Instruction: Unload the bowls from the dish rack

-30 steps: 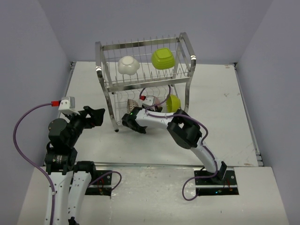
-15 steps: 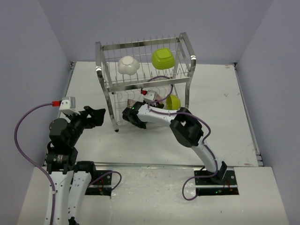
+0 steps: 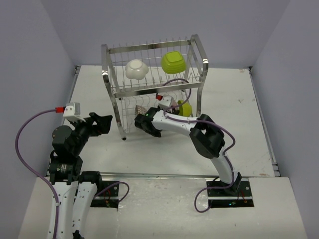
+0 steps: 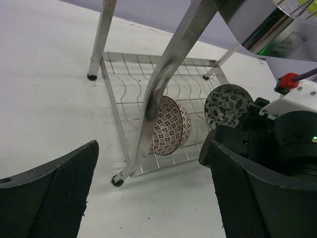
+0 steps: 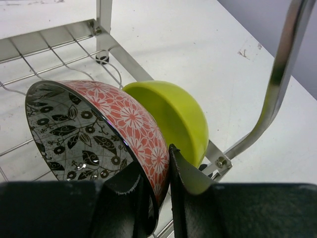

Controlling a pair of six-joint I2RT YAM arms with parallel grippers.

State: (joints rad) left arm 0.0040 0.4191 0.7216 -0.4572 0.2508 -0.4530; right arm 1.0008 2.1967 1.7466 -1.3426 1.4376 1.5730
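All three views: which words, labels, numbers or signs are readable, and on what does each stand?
None is readable.
The patterned bowl bears only flowers and leaves, no letters.
Faint marks on a pale patch, top right of the left wrist view, are too blurred to read.

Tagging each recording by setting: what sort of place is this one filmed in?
Probably a robot test cell, not a real kitchen: a plain white table boxed in by plain grey walls, a left robot arm and a right robot arm bolted at its edge, and a two-tier chrome wire dish rack.
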